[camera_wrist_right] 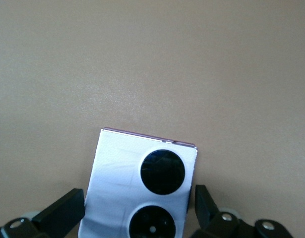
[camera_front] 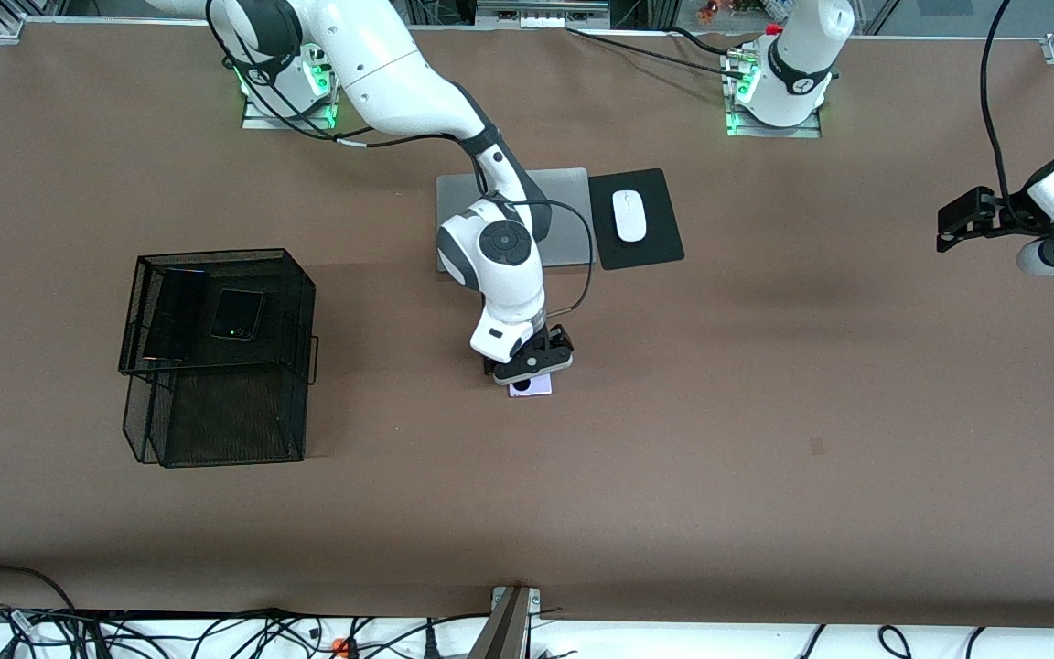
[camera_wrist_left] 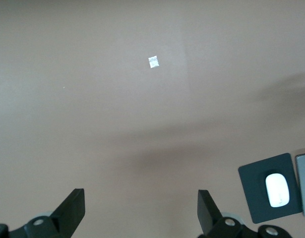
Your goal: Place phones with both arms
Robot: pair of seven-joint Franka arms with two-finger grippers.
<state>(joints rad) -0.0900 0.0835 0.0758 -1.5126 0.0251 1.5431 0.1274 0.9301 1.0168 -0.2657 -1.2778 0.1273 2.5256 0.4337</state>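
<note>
1. A black wire-mesh basket (camera_front: 216, 352) stood toward the right arm's end of the surface (camera_front: 765, 412), holding a squarish black phone (camera_front: 237, 314) on its upper tier.
2. The right end effector (camera_front: 532, 371) hung open, fingers either side of the lilac-white phone (camera_wrist_right: 142, 188) lying on the surface.
3. The left end effector (camera_wrist_left: 141, 210) waited open above bare surface.

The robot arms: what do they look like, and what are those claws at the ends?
Both arms are glossy white rounded segments with black joint bands and black cables. The right gripper and left gripper are dark two-finger claws. Green lights glow at the bases.
</note>
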